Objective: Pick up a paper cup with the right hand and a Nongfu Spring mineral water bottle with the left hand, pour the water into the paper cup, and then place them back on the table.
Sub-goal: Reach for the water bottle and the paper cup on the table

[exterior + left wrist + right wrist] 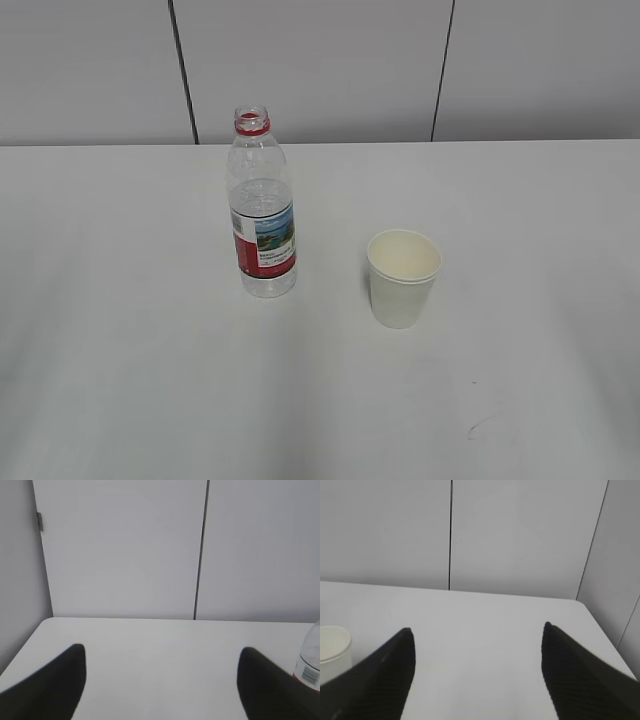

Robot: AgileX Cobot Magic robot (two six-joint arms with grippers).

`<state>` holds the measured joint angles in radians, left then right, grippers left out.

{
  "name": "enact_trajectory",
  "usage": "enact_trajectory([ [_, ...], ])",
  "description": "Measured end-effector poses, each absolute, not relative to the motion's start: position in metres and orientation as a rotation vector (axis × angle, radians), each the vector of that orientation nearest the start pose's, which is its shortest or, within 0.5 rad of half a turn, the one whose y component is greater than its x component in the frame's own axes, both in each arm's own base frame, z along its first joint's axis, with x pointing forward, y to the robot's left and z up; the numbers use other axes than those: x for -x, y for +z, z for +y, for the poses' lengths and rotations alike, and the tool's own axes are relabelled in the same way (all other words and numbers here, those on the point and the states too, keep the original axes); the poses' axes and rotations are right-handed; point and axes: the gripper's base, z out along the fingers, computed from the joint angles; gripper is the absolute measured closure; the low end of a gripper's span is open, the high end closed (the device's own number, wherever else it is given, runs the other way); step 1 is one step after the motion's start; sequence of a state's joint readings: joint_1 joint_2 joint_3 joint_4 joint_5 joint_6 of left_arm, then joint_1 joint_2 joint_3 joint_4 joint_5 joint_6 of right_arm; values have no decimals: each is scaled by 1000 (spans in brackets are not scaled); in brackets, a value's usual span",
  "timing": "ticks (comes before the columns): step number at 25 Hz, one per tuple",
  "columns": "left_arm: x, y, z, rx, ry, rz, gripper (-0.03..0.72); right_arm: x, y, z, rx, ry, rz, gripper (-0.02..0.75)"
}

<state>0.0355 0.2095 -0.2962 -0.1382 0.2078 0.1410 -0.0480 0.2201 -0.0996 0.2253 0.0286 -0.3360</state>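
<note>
Surroundings: a white worktop (120,350) runs back to a grey panelled wall (320,60) with dark vertical seams; a few small dark scuffs mark the near right of the surface. Nothing stands between the bottle and the cup.
Bottle: the water bottle (262,205) stands upright left of centre, long axis vertical, its open mouth with the red neck ring pointing up, no cap on it. The red-and-white label with the landscape picture faces the near right. In the left wrist view only its edge shows at the far right of the frame, just beyond the right finger.
Cup: the paper cup (403,278) stands upright to the right of the bottle and a little nearer, mouth up, apart from the bottle. In the right wrist view it sits at the left edge, partly behind the left finger.
Left gripper (160,680): jaws wide apart, holding nothing, only bare worktop between them.
Right gripper (477,672): jaws wide apart, empty, touching neither cup nor bottle.
</note>
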Motion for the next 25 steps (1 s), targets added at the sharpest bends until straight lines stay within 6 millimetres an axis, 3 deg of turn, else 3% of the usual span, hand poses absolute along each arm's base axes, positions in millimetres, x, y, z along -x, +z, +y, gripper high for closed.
enact_trajectory([
  [11, -88, 281, 2, 19, 24, 1598, 145, -109, 218, -9, 29, -152, 1760, 158],
  [25, -112, 280, 5, -5, 76, 1587, 158, -114, 216, -10, 28, -163, 1762, 158],
])
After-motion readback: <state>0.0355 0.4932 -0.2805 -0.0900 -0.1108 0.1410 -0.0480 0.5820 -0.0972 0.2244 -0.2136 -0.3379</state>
